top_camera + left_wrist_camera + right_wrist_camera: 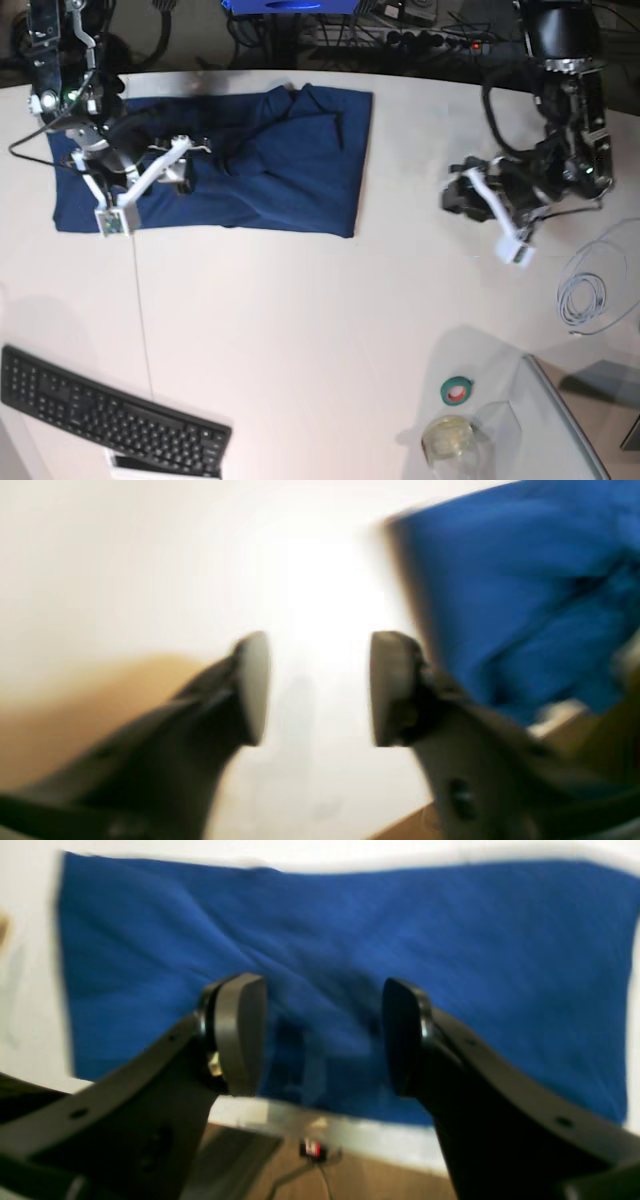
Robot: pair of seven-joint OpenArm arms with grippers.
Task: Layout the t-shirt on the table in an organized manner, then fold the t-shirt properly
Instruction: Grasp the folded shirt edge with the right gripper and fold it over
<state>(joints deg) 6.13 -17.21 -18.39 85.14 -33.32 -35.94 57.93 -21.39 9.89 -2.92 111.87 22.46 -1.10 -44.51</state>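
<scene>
One t-shirt (215,160), dark blue, lies as a wide, roughly rectangular band near the far edge of the white table (300,330), on the side worked by the right arm; its surface is creased, with a bunched ridge near the middle. Right gripper (322,1035) hovers over the cloth, jaws apart and nothing between them; left gripper (320,687) stands well apart from the shirt over bare table, jaws likewise apart and empty, though its wrist view is blurred, so whether they are closing cannot be told.

Handling, as a judgement: the fabric is soft, light and limp; it will drape and sag from any pinch and drag across the smooth table rather than slide as a sheet; best taken at hems or corners (352,225), one per gripper, so an edge lifts straight; a pinch in the creased middle would likely gather several layers.

Count: one t-shirt; two grippers; one black keyboard (110,410) at the near edge; one green tape roll (458,390); one clear jar (450,440); one coiled white cable (588,300).
</scene>
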